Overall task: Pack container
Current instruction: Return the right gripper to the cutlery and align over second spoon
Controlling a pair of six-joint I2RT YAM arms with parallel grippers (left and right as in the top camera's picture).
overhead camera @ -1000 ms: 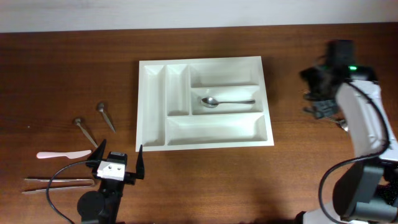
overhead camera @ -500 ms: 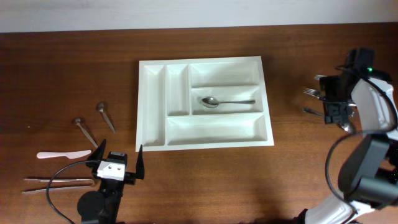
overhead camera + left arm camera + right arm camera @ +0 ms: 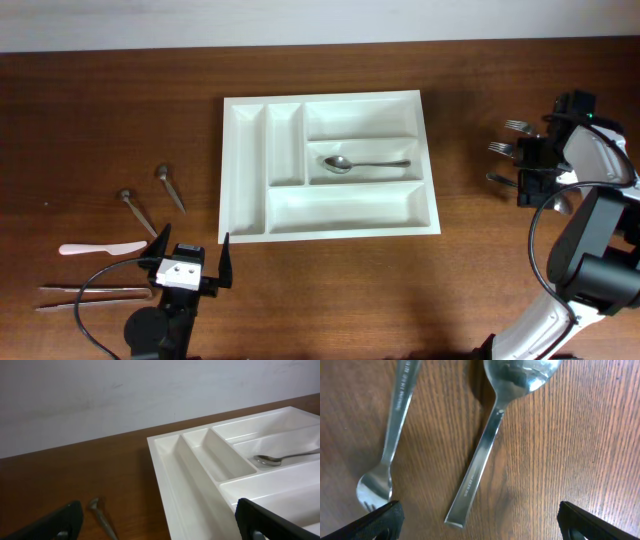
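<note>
The container (image 3: 345, 210) is a white five-compartment tray in the middle of the table, with one steel spoon (image 3: 365, 163) in its middle long compartment. Its far left corner and that spoon (image 3: 280, 457) also show in the left wrist view. My left gripper (image 3: 190, 262) stands open and empty near the front left, facing the tray. My right gripper (image 3: 537, 170) hangs open just above loose cutlery at the right edge. Under it lie a steel spoon (image 3: 490, 445) and a fork (image 3: 392, 430); my right gripper (image 3: 480, 520) holds nothing.
Fork heads (image 3: 505, 150) stick out left of the right gripper. At the left lie two small dark spoons (image 3: 170, 187) (image 3: 138, 210), a pink knife (image 3: 100, 248) and thin sticks (image 3: 90, 295). One small spoon (image 3: 102, 515) lies close before the left gripper.
My right arm has swung from the back right down over the cutlery at the right edge and is still moving slowly there. The left arm and the tray have not moved.
</note>
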